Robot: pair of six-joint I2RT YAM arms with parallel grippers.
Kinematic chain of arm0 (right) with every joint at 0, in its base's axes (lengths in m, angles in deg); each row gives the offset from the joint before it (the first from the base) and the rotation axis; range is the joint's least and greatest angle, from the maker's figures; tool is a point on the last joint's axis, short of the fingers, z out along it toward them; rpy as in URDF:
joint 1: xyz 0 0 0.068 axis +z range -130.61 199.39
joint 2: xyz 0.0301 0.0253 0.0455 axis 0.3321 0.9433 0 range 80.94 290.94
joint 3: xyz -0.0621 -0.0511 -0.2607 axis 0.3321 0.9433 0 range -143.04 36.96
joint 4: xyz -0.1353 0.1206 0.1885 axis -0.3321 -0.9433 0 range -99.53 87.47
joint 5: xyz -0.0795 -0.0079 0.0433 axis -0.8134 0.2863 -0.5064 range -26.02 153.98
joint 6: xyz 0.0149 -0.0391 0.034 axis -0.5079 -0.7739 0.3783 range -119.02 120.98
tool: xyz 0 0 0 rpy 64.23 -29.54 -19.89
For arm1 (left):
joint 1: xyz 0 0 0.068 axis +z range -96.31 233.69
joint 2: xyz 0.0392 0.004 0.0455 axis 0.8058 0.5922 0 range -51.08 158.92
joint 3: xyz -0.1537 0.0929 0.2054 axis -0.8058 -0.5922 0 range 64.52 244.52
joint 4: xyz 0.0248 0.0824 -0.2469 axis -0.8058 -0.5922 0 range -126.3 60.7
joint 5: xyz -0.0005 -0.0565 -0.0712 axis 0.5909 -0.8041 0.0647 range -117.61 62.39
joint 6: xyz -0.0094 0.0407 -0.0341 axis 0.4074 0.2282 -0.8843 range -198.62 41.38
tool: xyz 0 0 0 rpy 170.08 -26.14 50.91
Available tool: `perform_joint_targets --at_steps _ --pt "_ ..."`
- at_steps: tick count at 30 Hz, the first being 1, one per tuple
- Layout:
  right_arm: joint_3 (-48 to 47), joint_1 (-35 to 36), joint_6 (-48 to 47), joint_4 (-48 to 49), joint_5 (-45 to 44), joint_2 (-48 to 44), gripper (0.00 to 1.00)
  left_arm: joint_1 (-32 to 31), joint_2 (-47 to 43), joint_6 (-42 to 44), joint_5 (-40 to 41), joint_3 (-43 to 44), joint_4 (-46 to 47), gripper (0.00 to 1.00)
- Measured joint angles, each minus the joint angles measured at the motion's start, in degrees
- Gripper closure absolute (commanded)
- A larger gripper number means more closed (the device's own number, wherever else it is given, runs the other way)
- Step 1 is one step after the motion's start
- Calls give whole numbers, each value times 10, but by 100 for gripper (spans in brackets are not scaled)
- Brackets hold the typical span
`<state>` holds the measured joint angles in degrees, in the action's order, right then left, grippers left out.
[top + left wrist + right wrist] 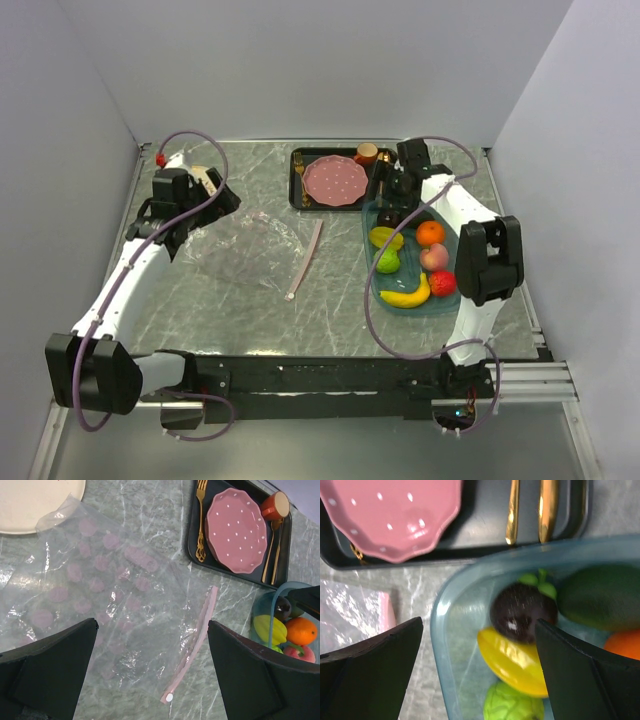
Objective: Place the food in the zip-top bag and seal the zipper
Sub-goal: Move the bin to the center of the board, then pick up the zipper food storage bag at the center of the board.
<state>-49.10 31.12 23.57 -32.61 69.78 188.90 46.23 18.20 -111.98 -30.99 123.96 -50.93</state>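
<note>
The food [405,296] is in the blue tray [365,240], not in the zip-top bag [245,245].
The bag lies flat on the table [330,320], its pink zipper [305,260] facing the tray. The left hand [152,680] hangs over the bag, fingers wide apart. The right hand [480,680] is open too, above a dark fruit [522,612] in the tray.

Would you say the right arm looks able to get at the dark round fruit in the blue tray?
Probably yes: the right gripper hangs open over the dark fruit, and nothing covers it, though the yellow starfruit lies close against it.
</note>
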Motion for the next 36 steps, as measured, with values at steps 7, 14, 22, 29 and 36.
perform_joint_targets --at_steps 7,14,22,29,36 --pt "-12 -16 -2 52 18 23 0 0 0 -11 -15 -15 22 1" --pt "-76 -26 -9 33 35 89 0 0 7 -12 -30 -17 25 1" --pt "-91 -28 -10 19 58 101 0 0 23 -4 -60 -20 26 1" --pt "64 -9 -5 54 73 -61 0 -75 61 36 -51 -10 15 1" --pt "158 10 5 61 50 -242 0 -246 173 68 61 80 -23 1"
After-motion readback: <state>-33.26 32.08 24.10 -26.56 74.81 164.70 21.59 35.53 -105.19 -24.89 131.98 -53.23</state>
